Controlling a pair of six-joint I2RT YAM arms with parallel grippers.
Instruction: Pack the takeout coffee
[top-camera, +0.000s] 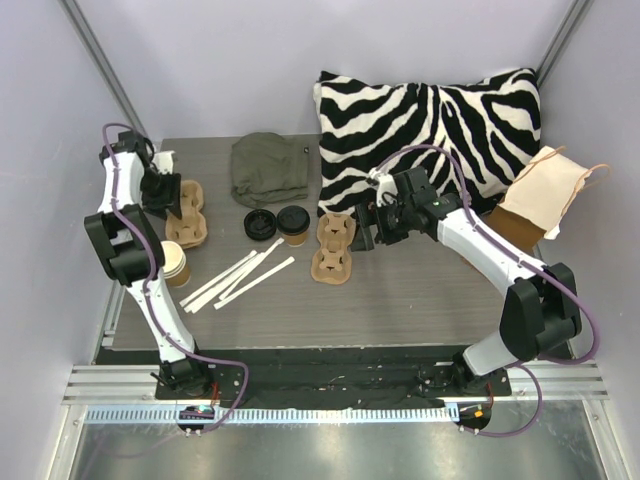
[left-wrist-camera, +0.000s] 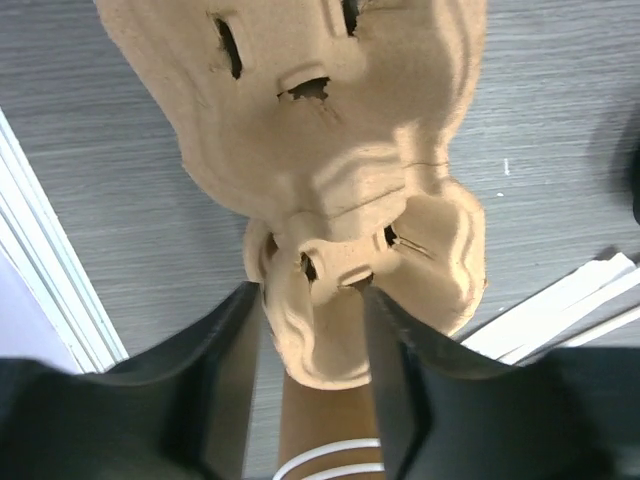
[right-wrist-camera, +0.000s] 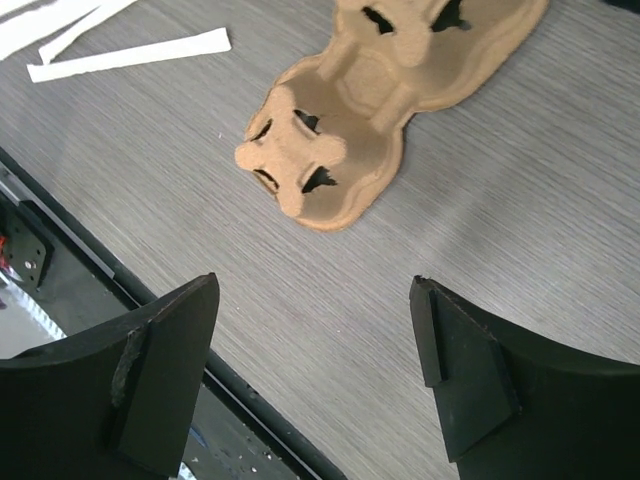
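Observation:
A stack of tan paper cups with pale rims stands upright near the table's left edge. In the left wrist view the stack shows low between the fingers, beneath the carrier. A moulded-pulp two-hole carrier lies just behind the stack. My left gripper is at this carrier; its jaws stand parted around the carrier's near end, the right finger touching it, so it is open. A second carrier lies mid-table. My right gripper hovers wide open beside it with nothing between the fingers, and the second carrier lies ahead of them.
A brown cup with a black lid and a loose black lid sit mid-table. White paper strips lie in front of them. A green cloth, a zebra pillow and a paper bag fill the back.

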